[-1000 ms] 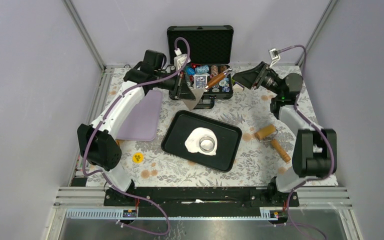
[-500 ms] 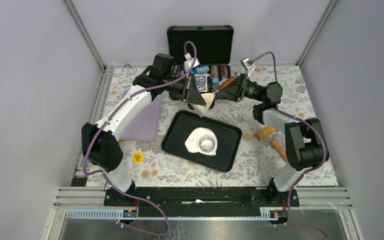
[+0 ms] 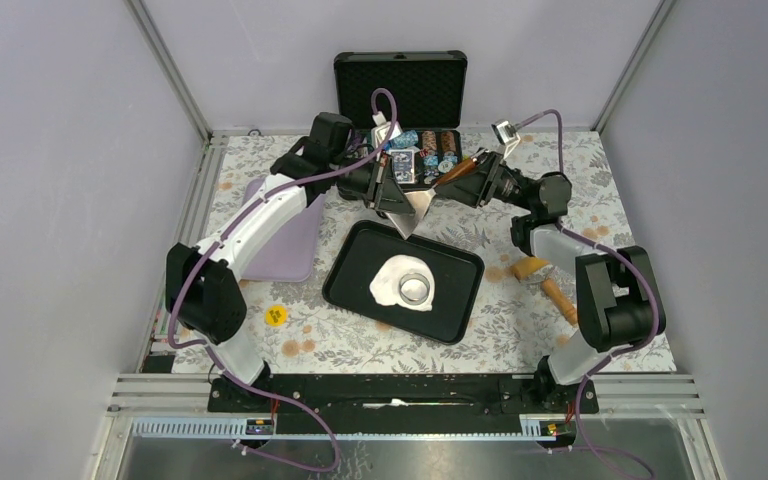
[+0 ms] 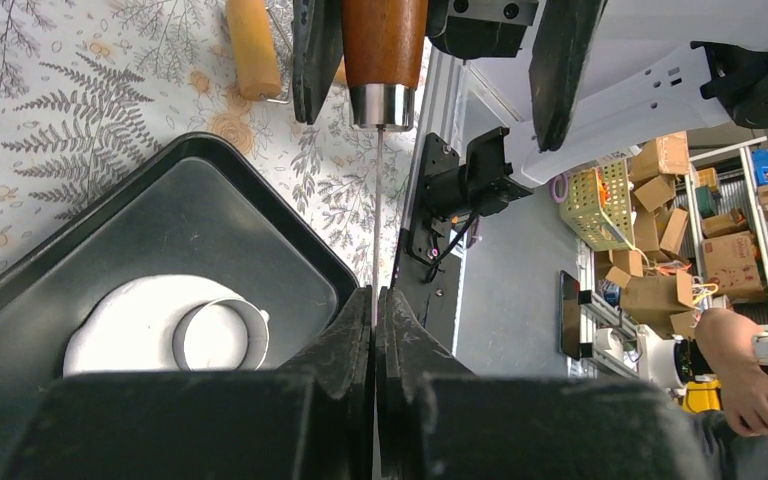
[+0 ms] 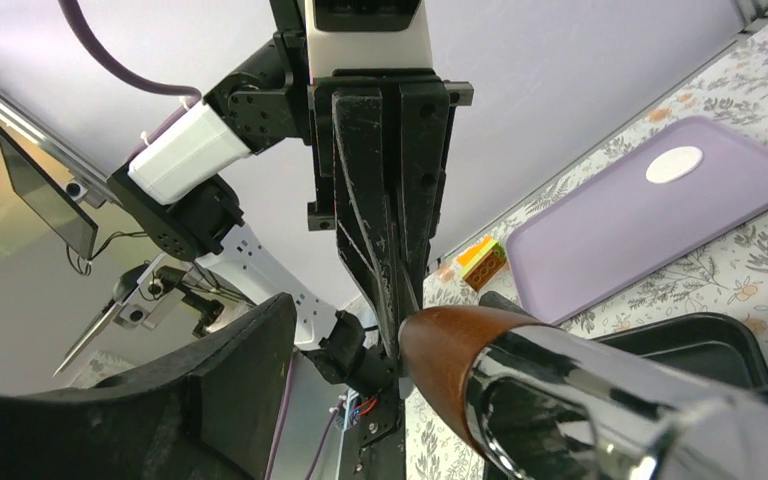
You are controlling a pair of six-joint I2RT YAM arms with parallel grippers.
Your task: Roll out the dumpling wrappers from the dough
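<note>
**Top view:** The left gripper (image 3: 392, 195) holds a wooden-handled scraper (image 3: 413, 207) by its blade above the far edge of a black tray (image 3: 355, 265) on the floral-patterned desk (image 3: 520, 215). The right gripper (image 3: 477, 178) reaches in from the right at the scraper's handle. The dough (image 3: 388, 283), an irregular flat white sheet, lies in the black tray, and a steel ring cutter (image 3: 416, 289) stands on it. A purple tray (image 3: 285, 240) lies to the left of the black one, partly under the left arm. A wooden rolling pin (image 3: 543, 272) rests on the desk to the right. An open black case (image 3: 400, 90) sits at the far edge.

**Left wrist:** The left arm's fingers (image 4: 345, 345) are pressed together on the thin blade, seen edge-on. The blade runs up to a metal collar and the brown handle. The right arm's fingers (image 4: 312, 50) stand apart on either side of the handle, one close beside it and the other clear of it. The dough and ring cutter lie below in the black tray.

**Right wrist:** The handle fills the foreground, and one dark finger at lower left is well clear of it. The left gripper is straight ahead, clamped on the blade. Beyond it, a small round white dumpling wrapper (image 5: 674, 164) lies on the purple tray.
</note>
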